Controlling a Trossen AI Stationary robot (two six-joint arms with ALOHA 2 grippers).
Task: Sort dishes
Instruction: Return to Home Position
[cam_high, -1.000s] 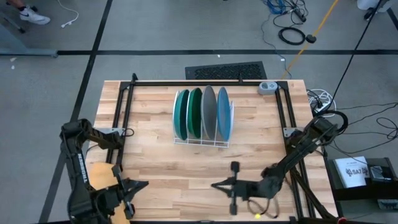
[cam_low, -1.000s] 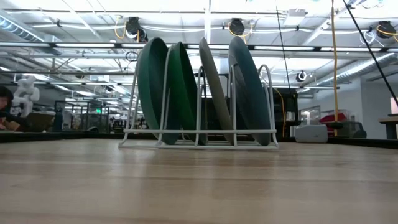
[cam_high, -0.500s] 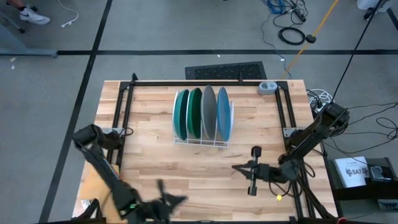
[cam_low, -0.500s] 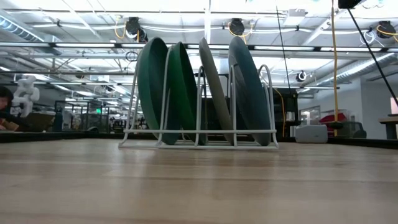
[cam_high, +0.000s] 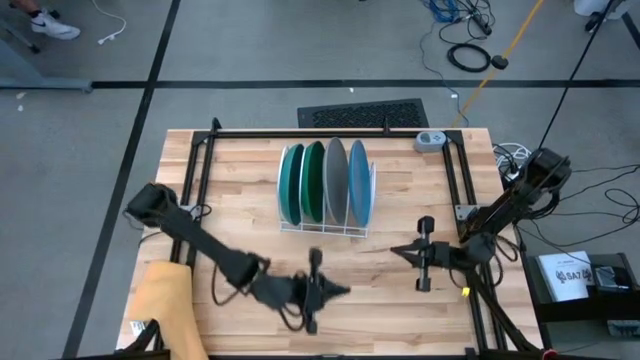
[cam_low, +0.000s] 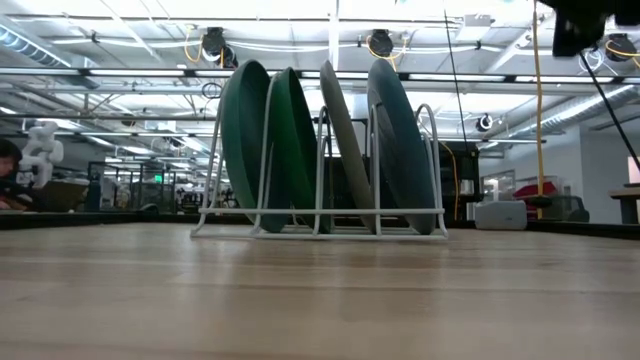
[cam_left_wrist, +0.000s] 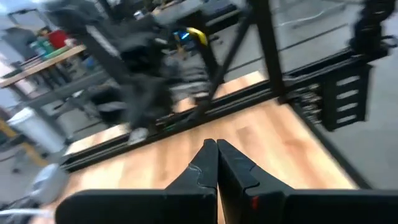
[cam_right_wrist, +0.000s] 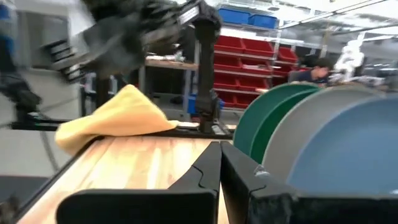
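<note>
Four plates stand on edge in the slots of the white wire rack (cam_high: 325, 228) at mid-table: teal (cam_high: 291, 185), dark green (cam_high: 313, 182), grey (cam_high: 335, 182) and blue (cam_high: 358, 185). The low view shows them upright as well: teal (cam_low: 245, 145), dark green (cam_low: 292, 150), grey (cam_low: 345, 150), blue (cam_low: 400, 145). My left gripper (cam_high: 343, 291) is shut and empty, near the table's near edge in front of the rack, pointing right. My right gripper (cam_high: 394, 250) is shut and empty, just right of the rack's near corner, pointing left. In the right wrist view the blue plate (cam_right_wrist: 348, 155) is close by.
A yellow cloth (cam_high: 165, 310) lies heaped at the near left corner of the table, also in the right wrist view (cam_right_wrist: 118, 121). A black frame (cam_high: 330, 131) runs around the table's far and side edges. Bare wood lies between the rack and the near edge.
My left arm has swung out from the near left corner toward the right, along the near edge, to in front of the rack. My right gripper has drawn back toward the right and far side, ending beside the rack. The plates and rack have stayed still.
</note>
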